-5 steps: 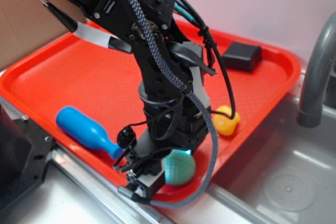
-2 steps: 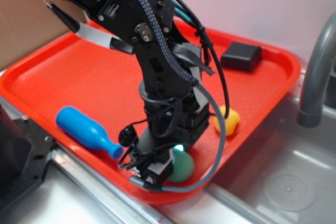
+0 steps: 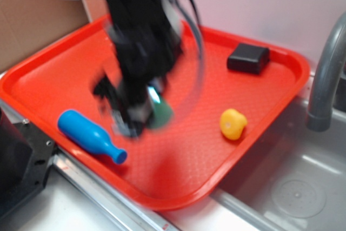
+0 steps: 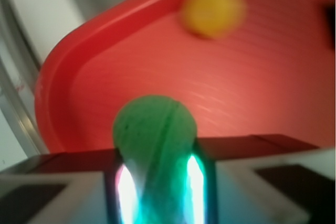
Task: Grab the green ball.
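The green ball sits between the 2 fingers of the gripper, which are closed against its left and right sides; the wrist view shows the ball wedged in the gap, with a bright glow on both flanks where the fingers meet it. As a sphere it has no long axis, but a faint seam runs across its face, leaning slightly from lower left to upper right in the wrist view.

In the exterior view the arm is heavily blurred, and the gripper appears over the middle of the red tray. The ball shows as a dark green smear at the gripper's tip; whether it touches the tray floor cannot be told from the blur.

A blue bottle lies on its side near the tray's front-left rim, its narrow neck pointing toward the front right. A yellow toy rests on the tray to the right of the ball, well apart from it. A black box sits near the far right corner of the tray. A grey faucet rises at the right edge over the metal sink.
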You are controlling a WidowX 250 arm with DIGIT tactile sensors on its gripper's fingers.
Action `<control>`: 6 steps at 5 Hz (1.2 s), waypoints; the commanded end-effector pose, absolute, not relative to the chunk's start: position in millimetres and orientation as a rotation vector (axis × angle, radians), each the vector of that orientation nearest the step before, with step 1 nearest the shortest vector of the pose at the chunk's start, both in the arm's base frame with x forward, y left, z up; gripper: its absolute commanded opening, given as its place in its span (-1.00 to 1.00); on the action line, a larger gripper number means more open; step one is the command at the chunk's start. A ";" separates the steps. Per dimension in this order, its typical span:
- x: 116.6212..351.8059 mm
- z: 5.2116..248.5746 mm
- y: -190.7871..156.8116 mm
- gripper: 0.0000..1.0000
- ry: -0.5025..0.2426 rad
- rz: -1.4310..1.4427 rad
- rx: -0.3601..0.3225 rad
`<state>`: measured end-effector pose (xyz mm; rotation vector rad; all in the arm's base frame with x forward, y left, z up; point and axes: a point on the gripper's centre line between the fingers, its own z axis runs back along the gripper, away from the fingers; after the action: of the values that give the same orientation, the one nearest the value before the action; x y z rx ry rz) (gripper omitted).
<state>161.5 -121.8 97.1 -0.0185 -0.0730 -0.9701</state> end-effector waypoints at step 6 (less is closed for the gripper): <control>175.4 199.8 -9.6 -1.00 -0.085 -0.276 0.040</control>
<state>193.9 7.2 190.7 0.0300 -0.0437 -0.2682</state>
